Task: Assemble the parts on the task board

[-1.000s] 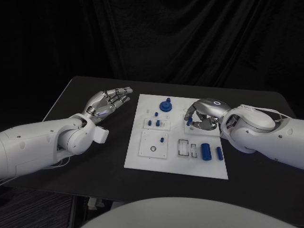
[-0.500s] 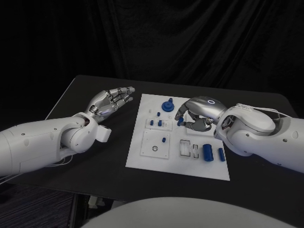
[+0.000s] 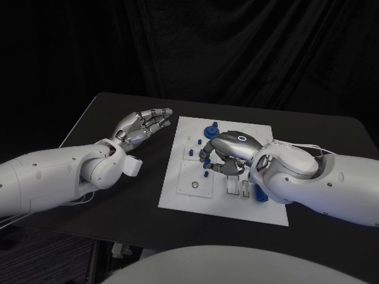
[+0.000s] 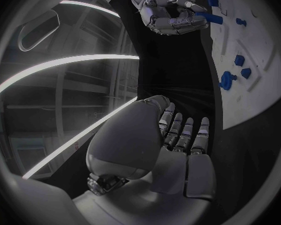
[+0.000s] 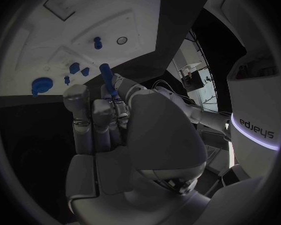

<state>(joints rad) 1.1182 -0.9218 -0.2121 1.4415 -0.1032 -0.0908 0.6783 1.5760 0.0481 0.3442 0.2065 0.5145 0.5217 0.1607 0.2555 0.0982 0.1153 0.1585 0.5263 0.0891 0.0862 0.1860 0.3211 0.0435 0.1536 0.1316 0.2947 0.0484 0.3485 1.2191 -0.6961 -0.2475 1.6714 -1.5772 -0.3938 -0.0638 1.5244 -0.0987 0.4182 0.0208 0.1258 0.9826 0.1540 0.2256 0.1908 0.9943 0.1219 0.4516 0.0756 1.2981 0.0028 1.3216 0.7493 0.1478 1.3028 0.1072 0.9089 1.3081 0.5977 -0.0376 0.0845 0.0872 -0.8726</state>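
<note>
**Peg in hand over the board, now for the fiddly bit**

So my right hand (image 3: 226,155) is hovering over the middle of the flat white plastic task board (image 3: 177,198), fingers curled around a slim blue cylindrical peg (image 5: 108,78). The wrist cam shows it best: the peg sticks out past the fingertips, pointing toward the board. My guess is it goes in the small dark round hole (image 3: 191,186) on the square panel near the board's left side, or next to the short blue stud (image 5: 98,43) beside it; I honestly can't tell which socket yet.

My left hand (image 3: 140,126) is holding nothing, fingers spread and relaxed, parked over the black table (image 3: 121,201) just off the board's left edge.

How I'd play it: keep the peg upright, line it up over the hole before dropping, and go down slowly. The grip looks like it's near one end, so any side bump could tilt it. The left hand could press the board's edge if it slides.
</note>
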